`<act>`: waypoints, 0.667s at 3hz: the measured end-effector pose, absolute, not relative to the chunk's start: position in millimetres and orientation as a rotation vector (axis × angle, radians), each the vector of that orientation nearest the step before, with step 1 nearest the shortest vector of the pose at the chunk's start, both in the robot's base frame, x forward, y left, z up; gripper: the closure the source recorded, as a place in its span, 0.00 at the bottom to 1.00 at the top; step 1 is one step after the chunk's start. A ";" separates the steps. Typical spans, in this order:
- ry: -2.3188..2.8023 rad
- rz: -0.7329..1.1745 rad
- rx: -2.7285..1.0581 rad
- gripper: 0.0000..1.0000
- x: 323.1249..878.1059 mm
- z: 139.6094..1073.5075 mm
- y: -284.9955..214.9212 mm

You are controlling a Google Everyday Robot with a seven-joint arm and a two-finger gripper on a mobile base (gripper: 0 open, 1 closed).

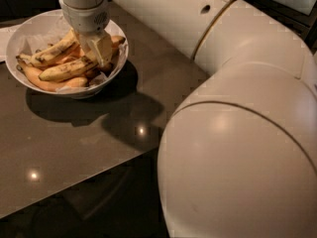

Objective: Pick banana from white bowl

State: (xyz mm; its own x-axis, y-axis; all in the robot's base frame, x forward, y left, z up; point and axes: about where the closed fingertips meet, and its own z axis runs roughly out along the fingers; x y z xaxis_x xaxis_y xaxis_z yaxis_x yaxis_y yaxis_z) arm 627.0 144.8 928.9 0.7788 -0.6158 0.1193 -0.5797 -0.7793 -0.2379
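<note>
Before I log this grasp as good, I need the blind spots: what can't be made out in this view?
Camera view:
- Gripper, down in the bowl: its own body hides whether it touches the bananas.
- Bananas' right ends: covered by the gripper.
- Bowl's far rim: partly behind the gripper's wrist.
- Table to the right: blocked by the arm.

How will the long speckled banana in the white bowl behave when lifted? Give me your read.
The banana probably lifts as one stiff piece, but its dark speckles suggest ripeness, so squeezing may bruise it. The gripper sits at its right end, inside the white bowl; held off-centre, the long curved body may swing down.
</note>
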 end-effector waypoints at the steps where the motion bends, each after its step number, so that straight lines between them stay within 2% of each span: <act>1: 1.002 -0.304 -2.746 1.00 625.3 946.2 143.6; 2: 1.038 -0.317 -2.677 1.00 624.9 963.4 142.3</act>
